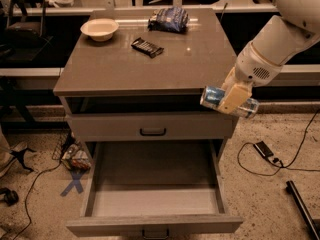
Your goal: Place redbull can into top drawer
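My gripper (230, 101) is shut on the redbull can (212, 97), a slim silver-and-blue can held on its side. It hangs in the air just off the front right corner of the cabinet top (150, 69), about level with the top. The lower drawer (150, 224) stands pulled out wide below and to the left of the can, its pale-grey tray bare and a small dark handle on its front. The can is above the drawer's right side wall, not inside it.
A shut shallower drawer front with a black curved handle (152, 131) sits above the open drawer. On the top lie a white bowl (99, 29), a dark blue snack bag (168, 19) and a black bar-shaped packet (147, 47). Cables and a small device (265, 149) lie on the floor at the right.
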